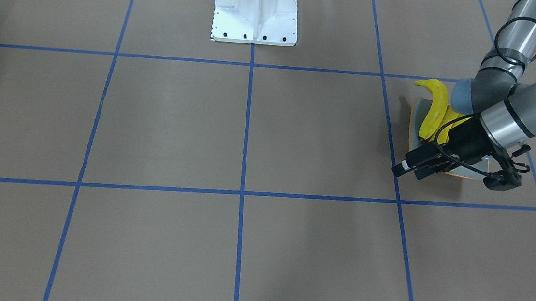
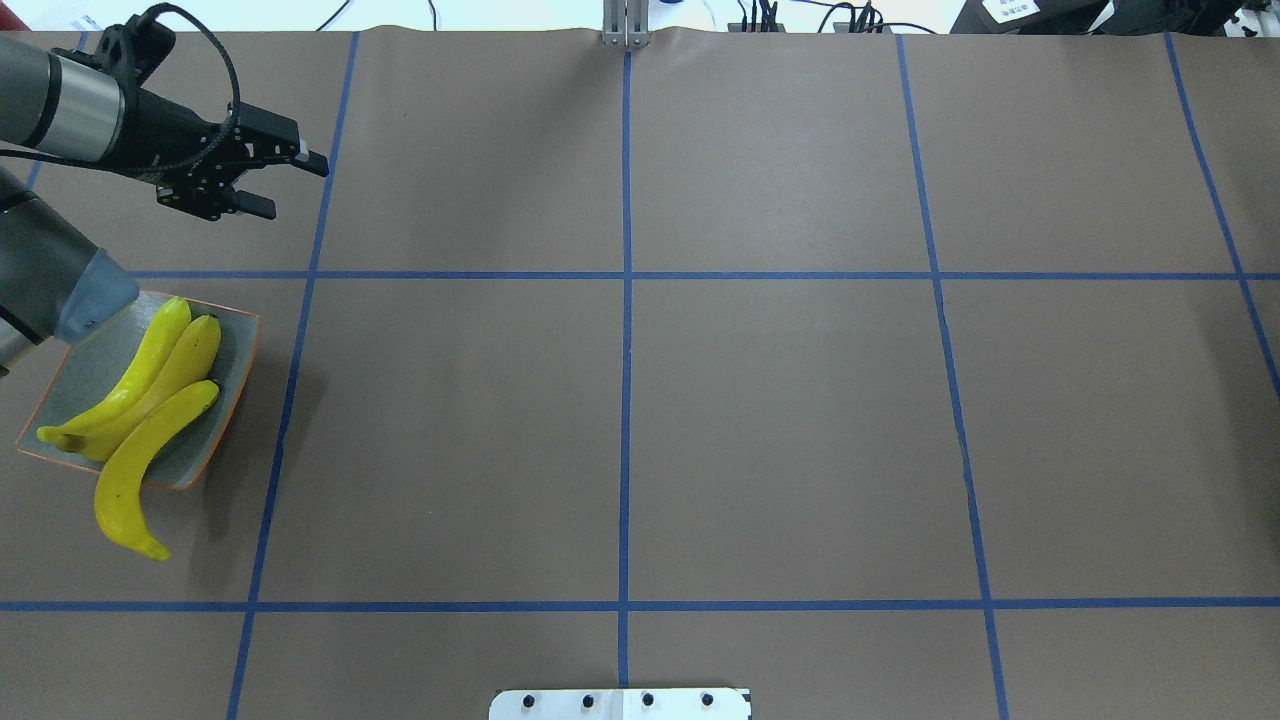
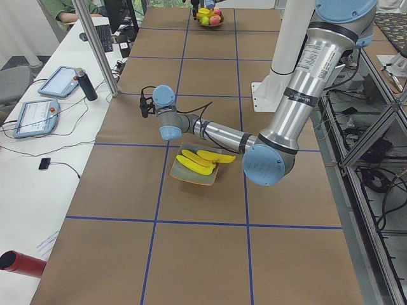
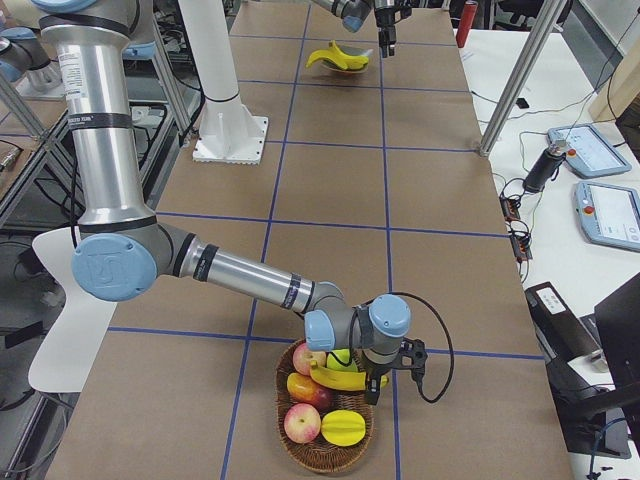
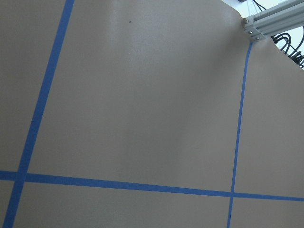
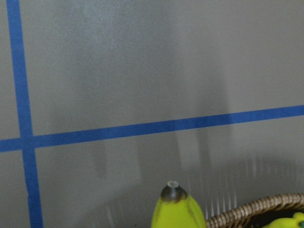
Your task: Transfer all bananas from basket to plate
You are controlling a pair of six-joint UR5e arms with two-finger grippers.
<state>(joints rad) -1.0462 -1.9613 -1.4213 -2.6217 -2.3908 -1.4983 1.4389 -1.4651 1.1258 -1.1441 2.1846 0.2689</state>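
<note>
The plate (image 2: 100,350) sits at the table's left end and holds three bananas (image 2: 170,385); the nearest one (image 2: 135,470) hangs over its front rim. The plate (image 1: 413,129) and a banana (image 1: 434,109) also show in the front-facing view. My left gripper (image 2: 290,185) is open and empty, above the bare table beyond the plate. One more banana (image 4: 340,378) lies in the wicker basket (image 4: 325,463) at the right end. My right gripper (image 4: 375,385) is at this banana; it is open and just starting to close. The banana's tip (image 6: 178,211) shows in the right wrist view.
The basket also holds red apples (image 4: 302,422) and a yellow fruit (image 4: 343,428). The white robot base (image 1: 256,11) stands mid-table at the robot's edge. A metal post (image 4: 510,80) and tablets (image 4: 605,215) stand at the operators' side.
</note>
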